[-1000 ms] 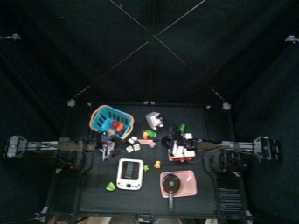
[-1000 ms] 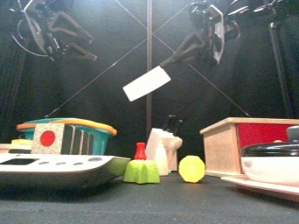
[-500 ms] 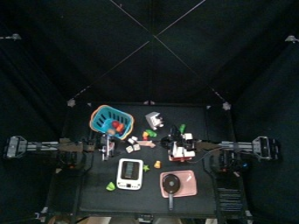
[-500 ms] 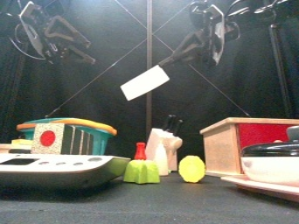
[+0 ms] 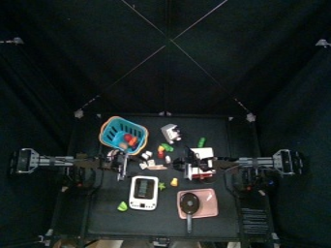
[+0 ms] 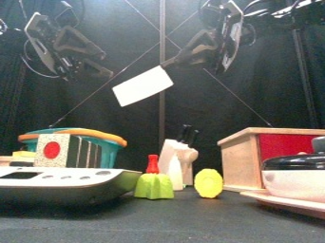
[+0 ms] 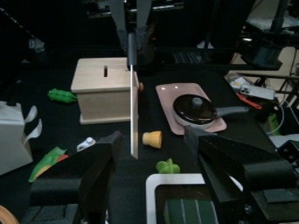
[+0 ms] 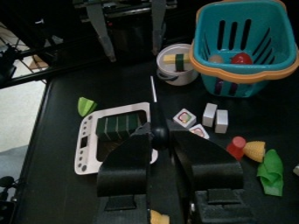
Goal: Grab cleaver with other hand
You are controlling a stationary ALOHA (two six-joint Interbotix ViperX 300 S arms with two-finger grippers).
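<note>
The cleaver (image 6: 143,85) hangs high above the table, whitish blade down-left, dark handle up-right. My right gripper (image 6: 192,54) is shut on the handle. In the right wrist view the handle (image 8: 159,140) sits between the shut jaws and the blade (image 8: 153,88) shows edge-on. My left gripper (image 6: 84,65) is open, just left of the blade at about the same height, not touching it. In the left wrist view the blade (image 7: 133,114) hangs edge-on between and beyond the open jaws (image 7: 163,179), the right gripper above it.
Below stand a teal basket (image 6: 70,150), a white device with a screen (image 6: 57,180), a knife block (image 6: 178,159), green (image 6: 154,187) and yellow (image 6: 208,182) toy foods, a wooden box (image 6: 273,152) and a pan on a pink tray (image 7: 193,105).
The right gripper has carried the cleaver to the left and a little down. The left gripper has moved right and down, closer to the blade.
</note>
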